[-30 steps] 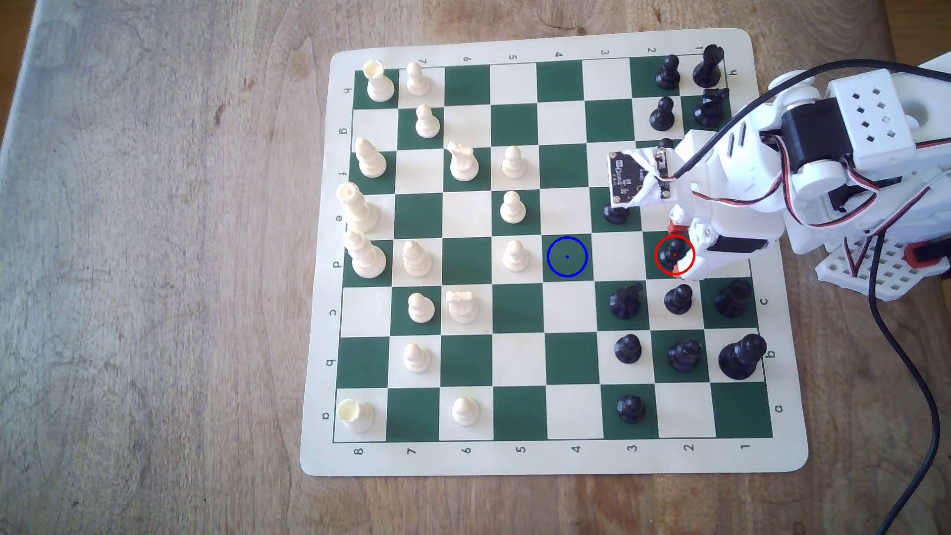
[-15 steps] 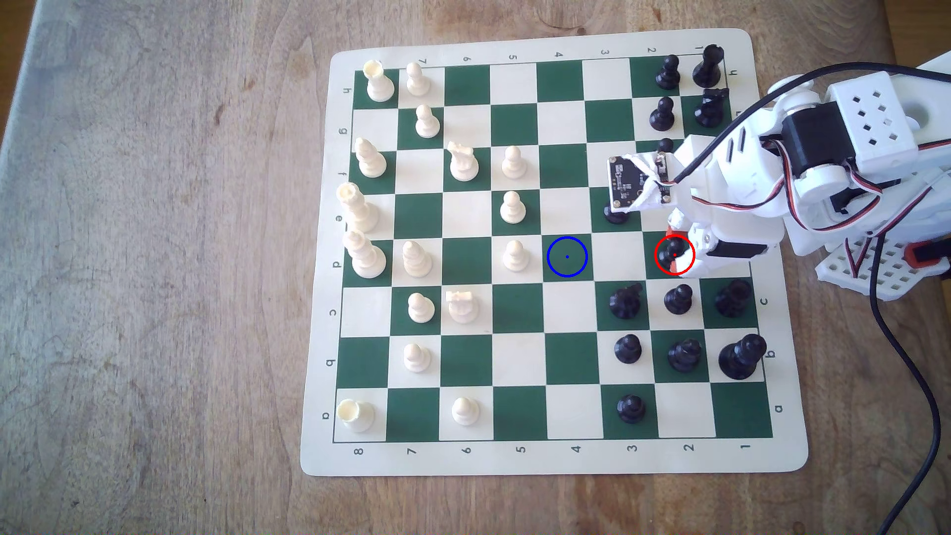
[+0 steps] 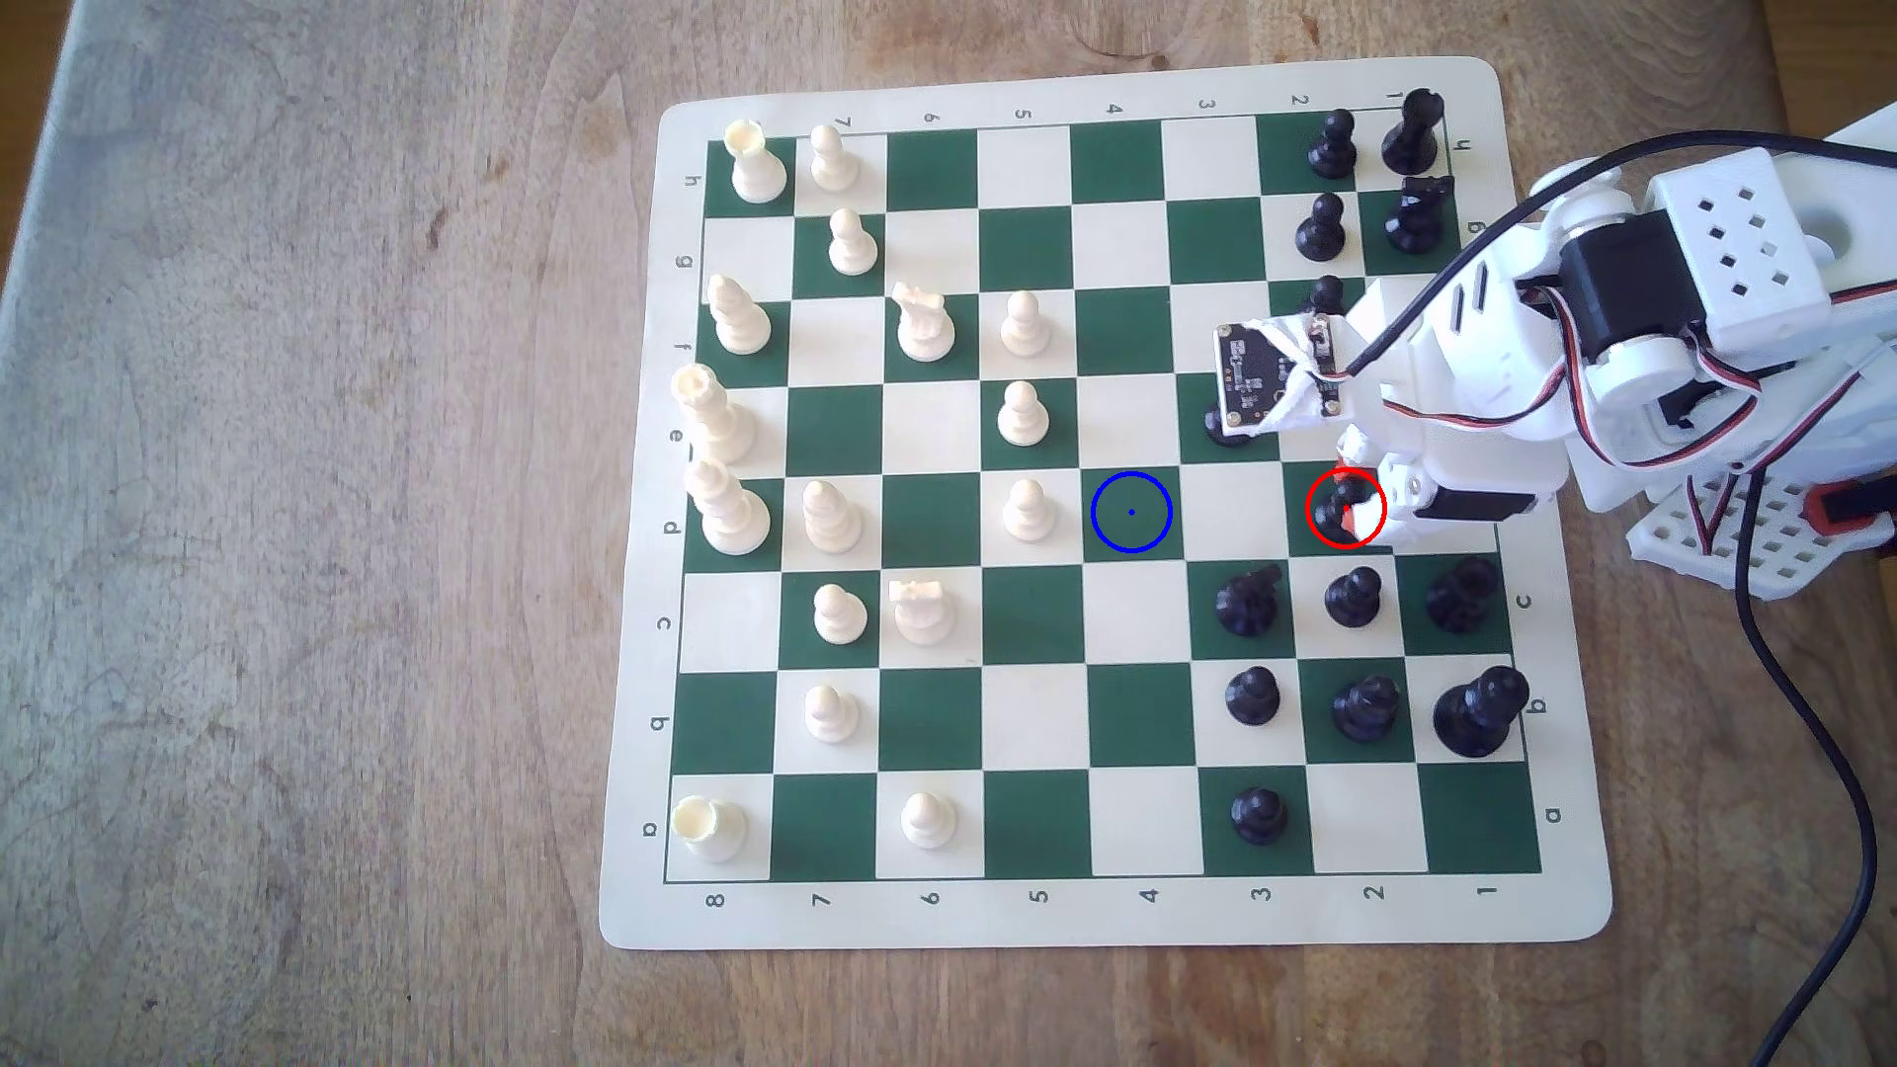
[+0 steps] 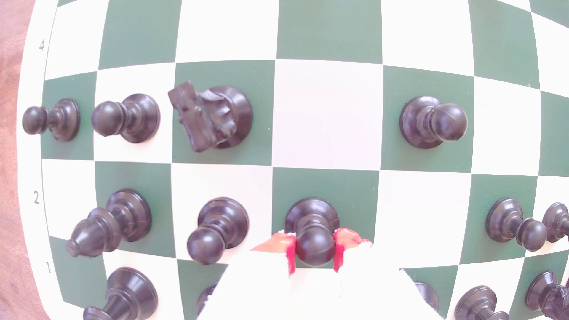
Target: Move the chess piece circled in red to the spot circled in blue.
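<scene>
Exterior view, scanned from its left: cream pieces fill the 9 o'clock half of the board (image 3: pixel 636 718), which lies on the wooden counter (image 3: pixel 308 616). The spot (image 3: pixel 1131 512), a dark green square with a blue ring, sits near board centre and is bare. A cream pawn (image 3: pixel 1028 510) stands one square to its 9 o'clock. Two squares toward 3 o'clock from the spot, in the same row, the chess piece (image 3: pixel 1337 505) stands inside the red ring, base flat on its green square as the wrist view shows it (image 4: pixel 312 234).

The pincer (image 3: pixel 1353 503) reaches in from 3 o'clock. In the wrist view the pincer (image 4: pixel 314 254) has its red pads (image 4: pixel 291 255) on either side of the pawn's ball head, narrowly apart, just wide enough for the head. The pads look to be touching or all but touching it; whether they squeeze it firmly cannot be told.

Step in hand, judged: securing the grasp before the lift. To do it well, the pincer should close squarely on the head or collar and lift straight up until the base is off the board. Travel then runs toward 9 o'clock over the bare cream square between. Neighbours sit close: a black pawn (image 3: pixel 1353 596) at 6 o'clock of the grasped piece and another black piece (image 3: pixel 1227 426) toward 10 o'clock, so no sideways drag. A glossy round head may slip if pinched off-centre. It should be set down on the blue dot, short of the cream pawn.
</scene>
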